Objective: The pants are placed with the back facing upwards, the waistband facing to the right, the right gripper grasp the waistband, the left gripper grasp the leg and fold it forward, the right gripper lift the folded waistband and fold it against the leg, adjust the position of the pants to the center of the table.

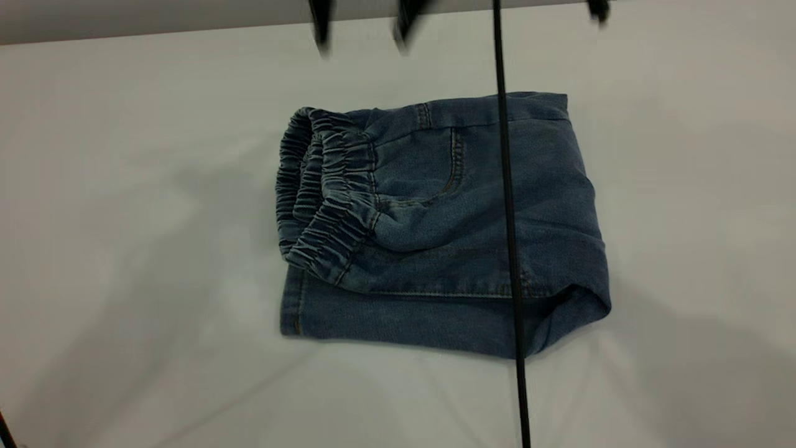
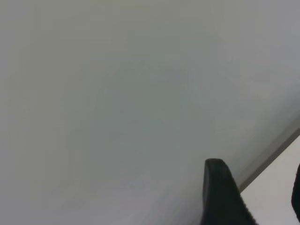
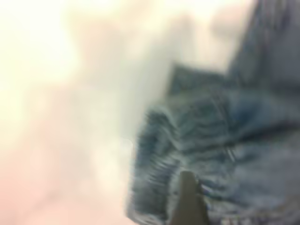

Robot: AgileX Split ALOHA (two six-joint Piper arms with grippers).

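Note:
The pants (image 1: 472, 224) lie folded into a compact blue denim bundle in the middle of the table (image 1: 124, 218). A front pocket faces up. The ruched waistband (image 1: 323, 199) is folded over to the bundle's left side. Beneath it the leg shows only as a hem strip (image 1: 398, 320) along the near edge. My right gripper (image 1: 363, 28) hangs open above the bundle's far left, holding nothing. In the right wrist view one of its fingers (image 3: 187, 201) shows over the blurred waistband (image 3: 159, 159). My left gripper (image 2: 258, 192) is open over bare table near an edge.
A thin black cable (image 1: 509, 218) hangs straight down across the pants' right half. Another black part (image 1: 598, 9) pokes in at the top right edge. The table's far edge (image 1: 155, 31) runs along the top, with bare white surface on all sides of the bundle.

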